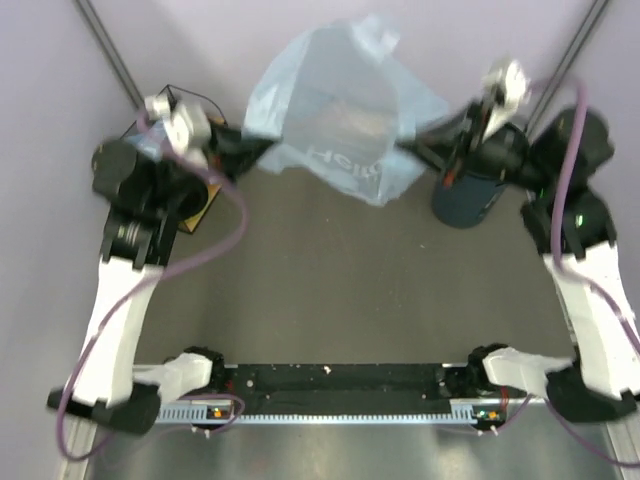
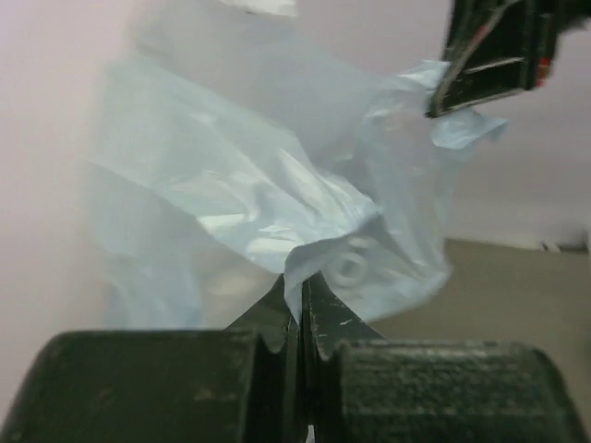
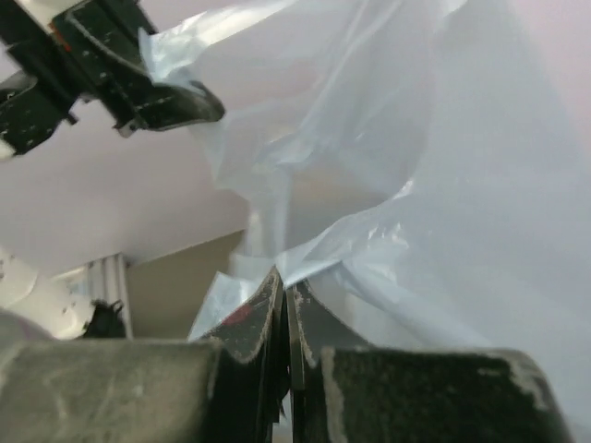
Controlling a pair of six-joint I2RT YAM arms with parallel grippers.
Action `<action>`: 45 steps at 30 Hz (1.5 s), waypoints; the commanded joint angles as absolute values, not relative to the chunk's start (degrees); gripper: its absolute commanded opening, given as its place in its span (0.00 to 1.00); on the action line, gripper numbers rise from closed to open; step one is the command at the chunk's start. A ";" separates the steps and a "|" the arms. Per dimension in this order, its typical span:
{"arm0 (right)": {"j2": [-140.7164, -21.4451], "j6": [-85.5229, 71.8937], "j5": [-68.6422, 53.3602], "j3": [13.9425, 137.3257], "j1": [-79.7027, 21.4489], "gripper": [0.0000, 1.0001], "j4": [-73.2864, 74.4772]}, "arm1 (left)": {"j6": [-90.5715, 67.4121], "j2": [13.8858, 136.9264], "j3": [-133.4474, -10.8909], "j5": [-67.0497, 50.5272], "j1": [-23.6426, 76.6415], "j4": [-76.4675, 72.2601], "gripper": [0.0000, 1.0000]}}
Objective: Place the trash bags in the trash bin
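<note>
A light-blue translucent trash bag point(image 1: 340, 110) hangs spread in the air at the back centre, held between both grippers. My left gripper point(image 1: 262, 143) is shut on its left edge; in the left wrist view the film point(image 2: 277, 203) is pinched between my closed jaws point(image 2: 300, 281). My right gripper point(image 1: 408, 143) is shut on its right edge; in the right wrist view the film point(image 3: 416, 185) runs into the closed jaws point(image 3: 282, 277). The dark blue-grey trash bin point(image 1: 468, 197) stands at the back right, under my right arm, to the right of the bag.
A black wire-framed basket with a wooden base point(image 1: 195, 205) sits at the back left, mostly hidden under my left arm. Purple walls close in on the left, right and back. The other gripper shows in each wrist view point(image 2: 494, 55) point(image 3: 102, 65).
</note>
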State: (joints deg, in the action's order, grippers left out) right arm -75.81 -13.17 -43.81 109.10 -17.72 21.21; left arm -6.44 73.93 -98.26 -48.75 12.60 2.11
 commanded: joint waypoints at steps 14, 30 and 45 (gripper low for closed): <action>-72.84 9.93 -35.25 70.63 -27.60 0.00 34.72 | 24.35 64.93 -58.77 -41.84 17.41 34.10 0.00; -96.18 7.64 -41.90 105.43 -28.82 0.00 29.81 | 24.34 69.56 -70.86 -40.95 7.39 13.65 0.00; -85.09 6.68 -34.91 77.43 -37.62 0.52 27.33 | 49.39 65.21 -55.11 -38.60 -1.23 39.02 0.00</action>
State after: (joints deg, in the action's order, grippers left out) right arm -89.43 7.86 -38.33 76.75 -39.11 28.03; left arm 42.61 64.45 -58.00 -40.34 -0.60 30.89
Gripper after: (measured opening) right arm 0.369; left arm 0.008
